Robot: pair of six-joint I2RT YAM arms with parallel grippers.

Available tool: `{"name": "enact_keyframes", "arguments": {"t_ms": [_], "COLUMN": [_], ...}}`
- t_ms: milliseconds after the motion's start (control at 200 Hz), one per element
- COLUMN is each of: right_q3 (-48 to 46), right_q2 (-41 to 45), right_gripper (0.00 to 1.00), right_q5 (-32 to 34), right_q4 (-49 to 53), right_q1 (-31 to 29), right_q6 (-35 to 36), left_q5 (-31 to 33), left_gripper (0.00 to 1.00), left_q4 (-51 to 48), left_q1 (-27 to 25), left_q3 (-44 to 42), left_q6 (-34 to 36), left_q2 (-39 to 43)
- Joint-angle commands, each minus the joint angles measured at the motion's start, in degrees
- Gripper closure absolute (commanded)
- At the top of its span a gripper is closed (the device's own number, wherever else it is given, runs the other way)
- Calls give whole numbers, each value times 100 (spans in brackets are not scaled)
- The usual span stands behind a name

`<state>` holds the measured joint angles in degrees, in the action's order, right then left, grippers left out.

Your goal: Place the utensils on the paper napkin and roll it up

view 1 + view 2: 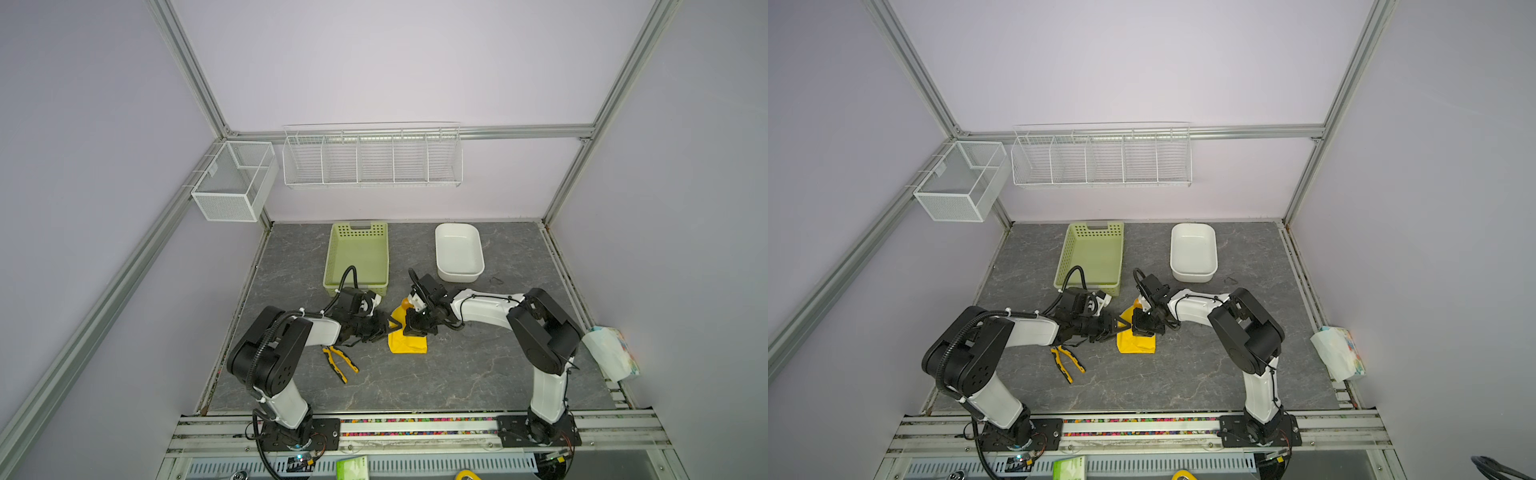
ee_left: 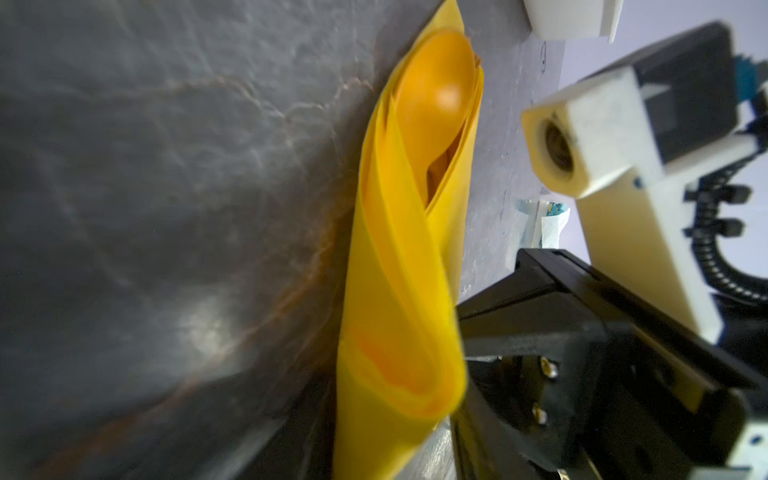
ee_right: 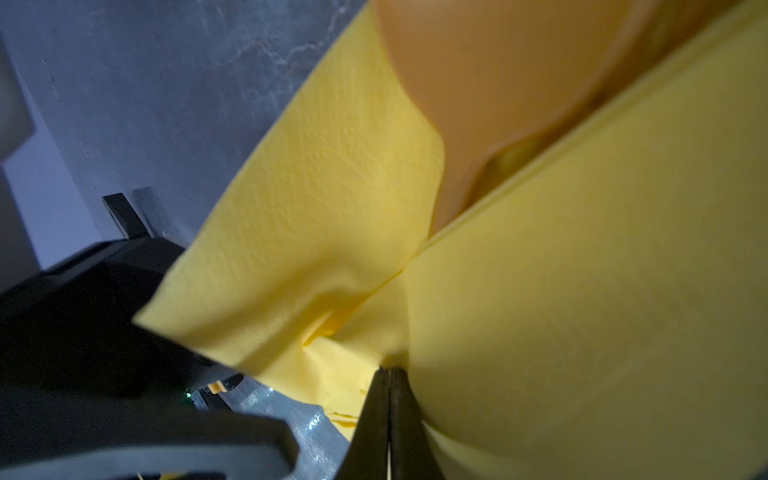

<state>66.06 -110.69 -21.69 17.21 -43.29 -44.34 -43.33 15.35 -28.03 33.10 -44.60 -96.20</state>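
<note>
Though loosely rolled round the spoon [image 2: 432, 95], paper napkin [image 1: 409, 343] at centre of table [image 1: 457, 374] leaves the bowl showing at twelve o'clock. Right gripper [image 3: 388, 374] pinches napkin, jaws together; left gripper [image 1: 390, 326] at nine o'clock, jaws parted.

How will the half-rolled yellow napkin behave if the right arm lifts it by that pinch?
Likely floppy: the napkin puckers into creases where the right gripper, jaws shut, pinches it. It may unroll, since its layers gape loosely around the spoon in the left wrist view. The spoon could slide out of that open end if tilted.
</note>
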Motion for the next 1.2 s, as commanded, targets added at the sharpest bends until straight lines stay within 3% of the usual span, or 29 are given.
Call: {"name": "enact_keyframes", "arguments": {"t_ms": [0, 250, 565, 660, 875, 1045, 1195], "right_q3": [8, 12, -33, -32, -28, -32, -38], "right_q2": [-145, -154, -159, -154, -155, -145, -143], "right_gripper": [93, 93, 93, 93, 93, 93, 93], "right_q5": [165, 148, 139, 132, 128, 131, 135], "right_q4": [247, 230, 204, 200, 204, 212, 220], "right_q1": [-48, -48, -47, -46, -48, -41, -44], "right_q6": [56, 60, 60, 62, 50, 56, 49], "left_q5": [239, 590, 1180, 1416, 1336, 1243, 915], "left_gripper": [55, 53, 55, 59, 82, 91, 91], "left_q4": [87, -516, -1873, -2289, -2593, -2630, -2479], "left_q1": [-84, -80, -80, -80, -80, -82, -89], "left_q3": [-278, -371, 569, 774, 917, 937, 1007], "left_q6": [-244, -41, 874, 1081, 1147, 1114, 944], "left_q2": [271, 822, 813, 879, 991, 1209, 1048]}}
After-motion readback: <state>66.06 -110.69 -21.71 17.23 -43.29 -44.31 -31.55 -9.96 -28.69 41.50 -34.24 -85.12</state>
